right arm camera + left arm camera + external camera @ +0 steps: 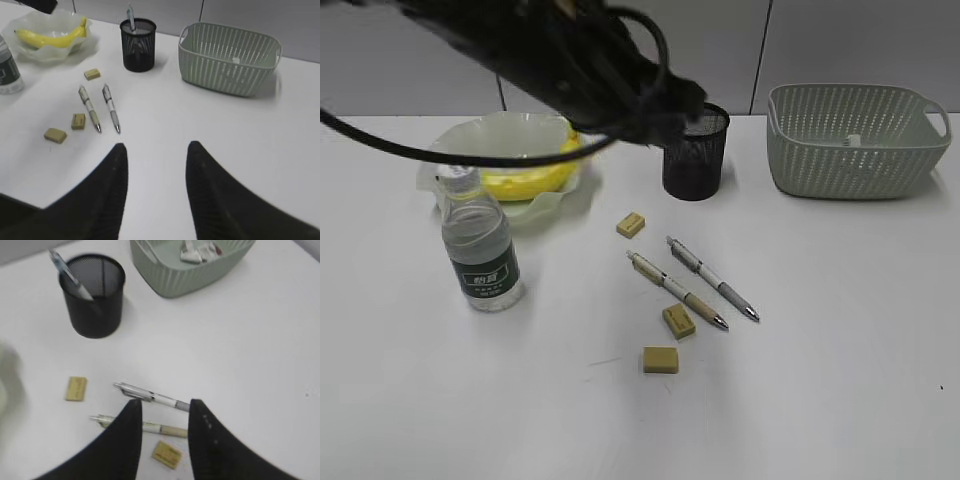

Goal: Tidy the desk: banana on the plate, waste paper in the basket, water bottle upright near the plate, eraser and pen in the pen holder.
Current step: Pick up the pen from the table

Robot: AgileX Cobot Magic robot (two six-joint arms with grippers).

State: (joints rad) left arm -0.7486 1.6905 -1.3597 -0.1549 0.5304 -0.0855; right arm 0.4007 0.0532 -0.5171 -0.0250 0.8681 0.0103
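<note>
Evidently the left end effector [165, 440] hangs parted and empty over two pens [150, 396] lying near the pen holder [95, 300], positioned for collection; the right end effector [156, 190] is likewise parted, holding nothing.

In the exterior view the dark left arm [570, 60] hides the pen holder's [698, 155] rim and part of the plate [510, 135] beside it; the left tool is lost in that blurred mass. The banana [525, 180] shows only partly. The water bottle [7, 70] is cut by the right wrist view's edge.
</note>
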